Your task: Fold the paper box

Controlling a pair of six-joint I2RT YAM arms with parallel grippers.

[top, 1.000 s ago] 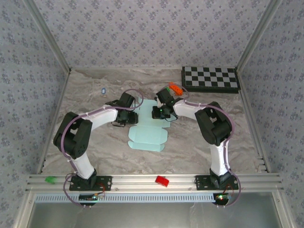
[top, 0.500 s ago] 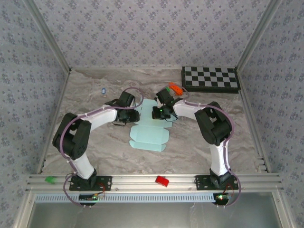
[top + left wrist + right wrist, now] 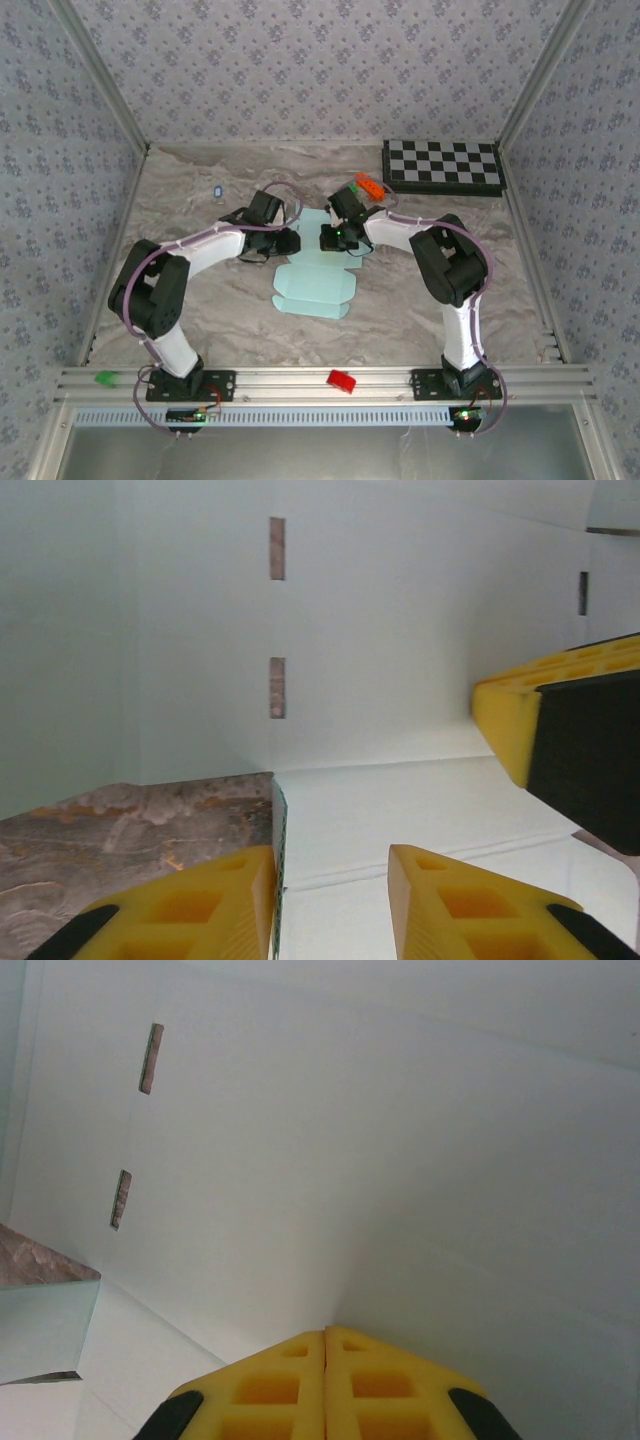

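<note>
Looking down from above, you are seeing the paper box [image 3: 312,290] lying flat and unfolded in the middle of the frame, on the marbled table [image 3: 200,300]. Its top part is sitting between your two grippers. Your left gripper [image 3: 287,242] is sitting at the sheet's left edge. Your right gripper [image 3: 328,238] is sitting on the sheet from the right.

In the left wrist view, your yellow fingers [image 3: 190,910] are standing a little apart with a narrow gap. A thin edge of the box is showing in that gap, just beside the finger at the lower left.

In the right wrist view, your fingers [image 3: 270,1385] are squeezing tight together, with their tips resting against the pale sheet. The checkerboard [image 3: 443,166] is lying in the upper right, well apart.
</note>
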